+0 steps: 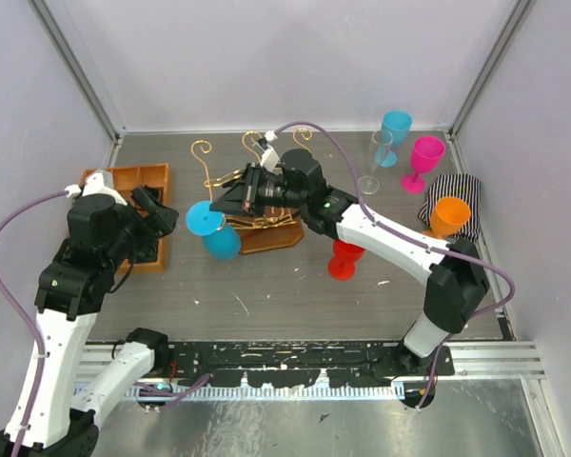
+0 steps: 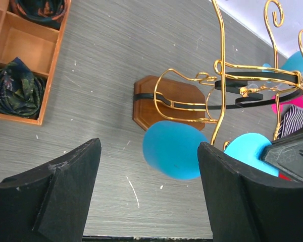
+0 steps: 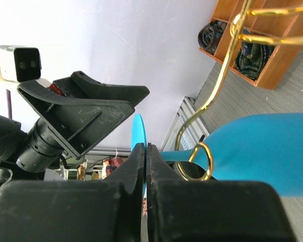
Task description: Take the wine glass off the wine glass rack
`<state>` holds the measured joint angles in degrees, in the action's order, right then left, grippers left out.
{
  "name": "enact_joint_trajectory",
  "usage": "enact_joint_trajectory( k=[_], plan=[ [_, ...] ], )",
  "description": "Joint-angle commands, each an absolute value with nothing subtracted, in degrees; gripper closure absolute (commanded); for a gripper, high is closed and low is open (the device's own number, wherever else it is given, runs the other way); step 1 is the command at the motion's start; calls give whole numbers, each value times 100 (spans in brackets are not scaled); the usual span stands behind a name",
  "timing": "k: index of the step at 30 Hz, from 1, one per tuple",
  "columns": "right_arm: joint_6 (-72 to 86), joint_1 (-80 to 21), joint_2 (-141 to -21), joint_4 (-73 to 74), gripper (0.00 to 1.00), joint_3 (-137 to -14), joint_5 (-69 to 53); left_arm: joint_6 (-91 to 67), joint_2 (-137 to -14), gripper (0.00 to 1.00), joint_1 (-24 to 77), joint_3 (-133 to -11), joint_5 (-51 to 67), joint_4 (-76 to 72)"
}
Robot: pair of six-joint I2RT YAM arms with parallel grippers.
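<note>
1. The grey desk (image 1: 295,295) fills the middle of the top view.
2. The right arm (image 1: 390,238) reaches from lower right toward the centre. Its right fingers (image 3: 121,201) are pressed together on the thin foot of the blue wine glass (image 1: 222,243).
3. The left arm (image 1: 71,286) rises along the left edge. Its left fingers (image 2: 242,196) stand well apart and hold nothing, pointing toward the rack.
4. The orange-brown compartment tray (image 1: 138,173) sits at centre left, with dark rolled cloths in its compartments.
5. The wine glass rack (image 1: 257,224) stands at upper centre, its gold wires on a brown wooden base.
6. The blue wine glass lies tilted at the rack's left front corner, with a gold loop at its stem. I cannot tell whether it touches the desk.
7. A striped cloth (image 1: 452,186) lies at the right edge, with an orange glass (image 1: 449,214) on it.
8. Pink (image 1: 424,154), light blue (image 1: 396,127) and clear (image 1: 376,162) glasses stand at upper right. A red glass (image 1: 343,259) shows beneath the right arm.
</note>
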<state>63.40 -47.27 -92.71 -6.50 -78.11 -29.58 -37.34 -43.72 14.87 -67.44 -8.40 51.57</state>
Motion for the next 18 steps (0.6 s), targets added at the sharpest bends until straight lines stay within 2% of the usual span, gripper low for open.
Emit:
enact_joint_trajectory(
  k=[1,12,18],
  plan=[
    [6278,-4801,-9398,-1069,99,-8290,-2982,-3648,-4341,16,1462,-6927,-1148,5357],
    [5695,-4199,-9246,-125,99,-8622,-2540,-3516,-4334,16,1463,-6917,-1050,5352],
    [5848,-3954,-9015,-147,99,-8786,-3055,-3664,-4307,16,1459,-6732,-889,5181]
  ],
)
